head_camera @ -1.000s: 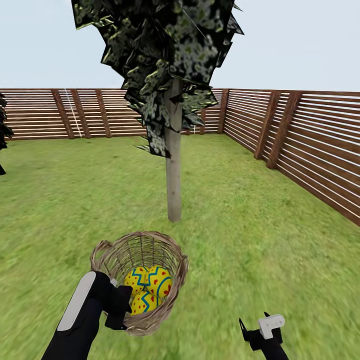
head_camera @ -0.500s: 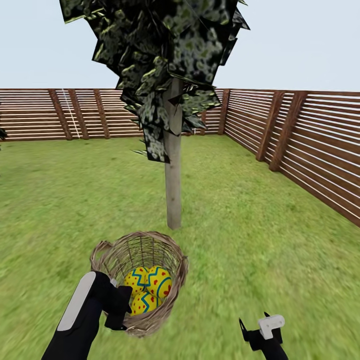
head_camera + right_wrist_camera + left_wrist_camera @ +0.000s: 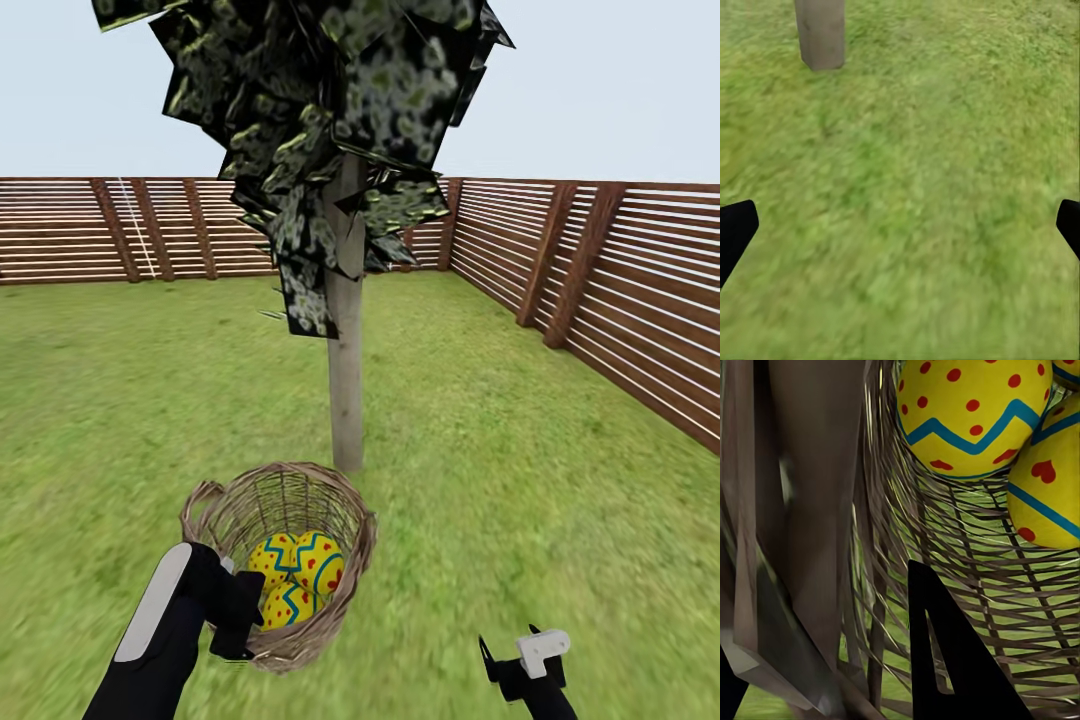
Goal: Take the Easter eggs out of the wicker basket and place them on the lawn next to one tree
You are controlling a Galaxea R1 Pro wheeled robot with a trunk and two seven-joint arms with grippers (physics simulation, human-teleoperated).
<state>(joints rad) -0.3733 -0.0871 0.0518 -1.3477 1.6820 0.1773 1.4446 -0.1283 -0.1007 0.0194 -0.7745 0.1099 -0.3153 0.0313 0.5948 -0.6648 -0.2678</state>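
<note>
Left pincer [image 3: 237, 625] clamps the wicker basket [image 3: 285, 540] rim; a tilt could spill the three Easter eggs [image 3: 296, 575] short of the tree [image 3: 346, 400]; right pincer [image 3: 515, 655] spread wide, empty

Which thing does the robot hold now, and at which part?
The left gripper holds the wicker basket by its near rim; the right gripper holds nothing.

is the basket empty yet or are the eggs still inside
Not empty. The head view shows all three eggs lying inside the basket, which the left gripper holds by its rim.
</note>
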